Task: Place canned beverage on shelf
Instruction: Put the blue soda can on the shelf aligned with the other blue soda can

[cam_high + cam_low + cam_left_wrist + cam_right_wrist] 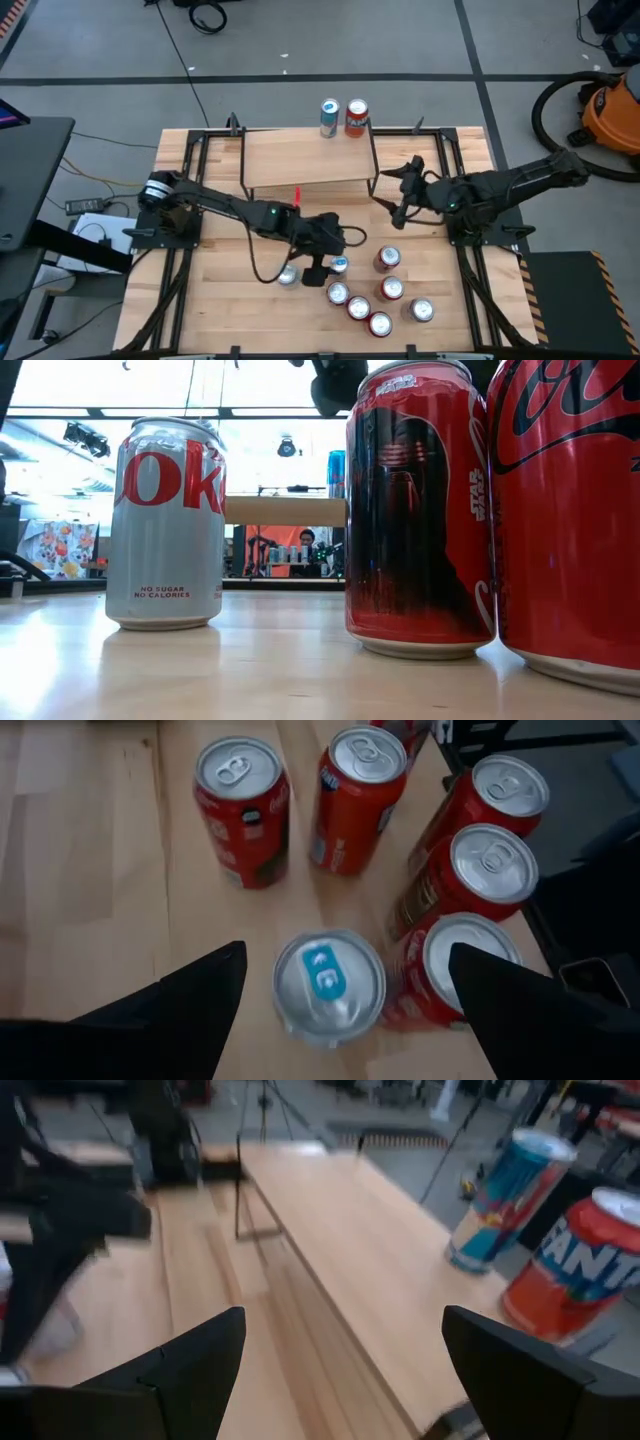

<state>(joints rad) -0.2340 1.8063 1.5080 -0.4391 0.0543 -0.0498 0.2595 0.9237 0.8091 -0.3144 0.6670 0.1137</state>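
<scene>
High view: left gripper [318, 268] is over the tabletop's [220, 300] near-middle, jaws spread wide w/ nothing between them, directly above a silver can w/ blue tab [339, 265]. Left wrist view shows that can [329, 983] upright, long axis vertical, lid facing up, sitting between the two fingers [190, 1010] but not touched. Red cans [388, 289] cluster just beside it toward the tabletop's near right corner, all standing upright; another silver can [288, 275] stands on the arm's other side. Shelf [305, 157] runs w/ its long axis parallel to the tabletop's far edge, at the far middle. Two cans on the shelf's far edge, upright: blue-white one [329, 117] and orange Fanta [356, 117], touching or nearly so. Right gripper [396, 195] waits near the shelf's right end, jaws apart, empty.
</scene>
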